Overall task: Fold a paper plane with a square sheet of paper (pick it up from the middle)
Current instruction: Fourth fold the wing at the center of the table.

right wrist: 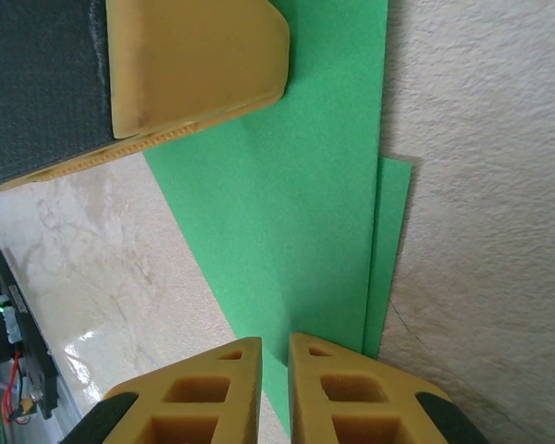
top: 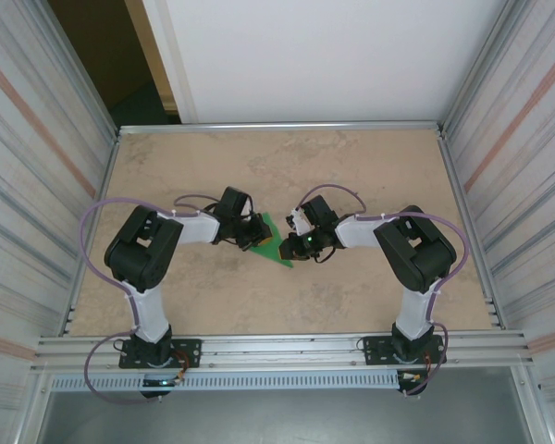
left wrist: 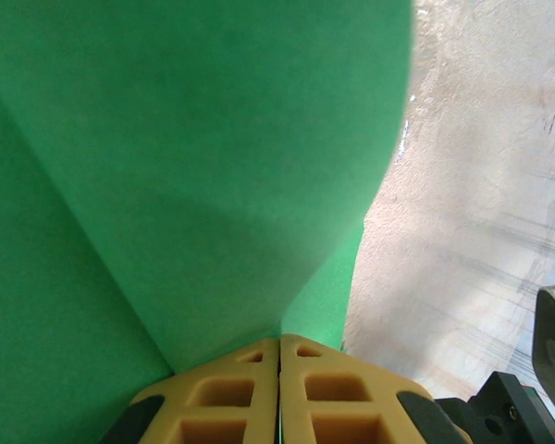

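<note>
Pinching the green sheet of paper (left wrist: 185,166) at the middle of the table (right wrist: 499,185), my left hand (left wrist: 279,344) is clamped shut on it, steadying the fold. My right hand (right wrist: 275,350), fingers slightly apart at its edge, seems ready to crease.

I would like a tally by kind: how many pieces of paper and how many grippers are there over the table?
Green paper: 1
Grippers: 2 (left gripper, right gripper)
Total: 3
</note>
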{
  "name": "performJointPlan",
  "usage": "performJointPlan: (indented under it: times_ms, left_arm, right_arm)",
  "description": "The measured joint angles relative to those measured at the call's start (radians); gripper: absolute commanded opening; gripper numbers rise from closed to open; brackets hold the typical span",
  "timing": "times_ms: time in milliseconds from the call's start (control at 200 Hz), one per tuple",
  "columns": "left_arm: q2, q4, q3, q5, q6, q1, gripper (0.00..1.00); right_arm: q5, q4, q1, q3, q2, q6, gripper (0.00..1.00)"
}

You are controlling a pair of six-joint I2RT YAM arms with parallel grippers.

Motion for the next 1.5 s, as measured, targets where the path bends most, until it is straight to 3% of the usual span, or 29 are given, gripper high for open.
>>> performJointPlan:
  times_ms: [180,441,722,1117,1503]
  left_arm:
    - [0.0,0.026,-0.019,0.045,0.043,0.024,0.09]
    - [0.0,0.021,-0.019,0.09,0.182,0.045,0.09]
    - [0.046,0.006,0.028,0.172,0.289,0.049,0.09]
    - [0.061,-0.013,0.045,0.186,0.319,0.047,0.09]
    - [0.061,-0.027,0.049,0.185,0.321,0.047,0.09]
  right_arm:
    - [-0.017,0.005,-0.02,-0.023,-0.053,0.039,0.31]
    - [0.036,0.05,-0.09,-0.047,-0.224,0.097,0.32]
    - [0.071,0.082,-0.114,-0.103,-0.21,0.163,0.24]
    - [0.046,0.059,-0.014,0.01,-0.072,0.153,0.11]
    - [0.026,0.0,0.005,0.045,0.021,0.11,0.09]
